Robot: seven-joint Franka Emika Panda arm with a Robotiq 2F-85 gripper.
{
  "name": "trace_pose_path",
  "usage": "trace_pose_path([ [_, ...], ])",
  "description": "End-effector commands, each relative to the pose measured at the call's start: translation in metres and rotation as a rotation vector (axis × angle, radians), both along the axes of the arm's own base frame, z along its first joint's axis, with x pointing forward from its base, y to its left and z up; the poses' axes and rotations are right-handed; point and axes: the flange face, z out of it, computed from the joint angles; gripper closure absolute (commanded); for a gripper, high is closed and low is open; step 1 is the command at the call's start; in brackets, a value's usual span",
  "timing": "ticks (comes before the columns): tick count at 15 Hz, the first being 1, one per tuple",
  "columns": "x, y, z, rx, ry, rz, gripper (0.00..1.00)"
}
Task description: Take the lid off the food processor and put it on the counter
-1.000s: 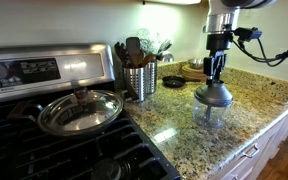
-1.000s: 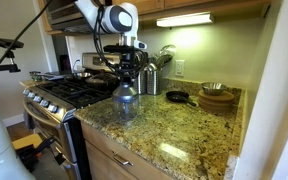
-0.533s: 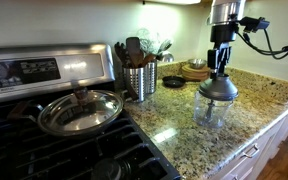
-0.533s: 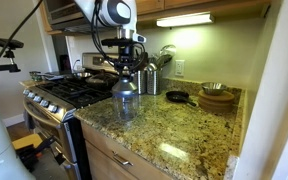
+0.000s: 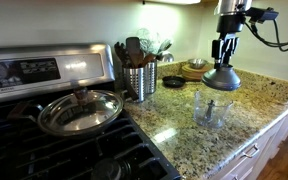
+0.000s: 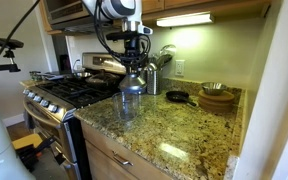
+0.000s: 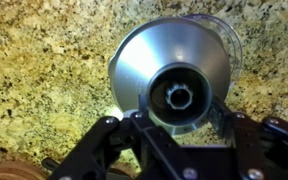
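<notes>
No text can be read; the stove panel (image 5: pixel 29 70) markings are too blurred

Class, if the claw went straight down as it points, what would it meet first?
Holding the lid, the claw would likely meet the food processor rim, partly beneath it; possibly the counter beside it.

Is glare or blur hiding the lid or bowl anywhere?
Wrist view: the lid looks soft, with a bright hotspot on its left rim; the counter is sharper. Both exterior views: lamp glare sits on bare counter, off the food processor, whose clear wall blends into the granite.
</notes>
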Motion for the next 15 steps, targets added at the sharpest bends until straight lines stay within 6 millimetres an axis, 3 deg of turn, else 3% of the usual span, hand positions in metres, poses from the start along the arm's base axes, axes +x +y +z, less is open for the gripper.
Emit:
trace_pose_path([
  [1,0.014,-0.03,0.005,-0.004,-0.024,-0.082,0.65],
  [6,0.039,-0.076,-0.01,0.011,-0.054,-0.22,0.65],
  [15,0.077,-0.12,-0.061,0.039,-0.02,-0.341,0.65],
])
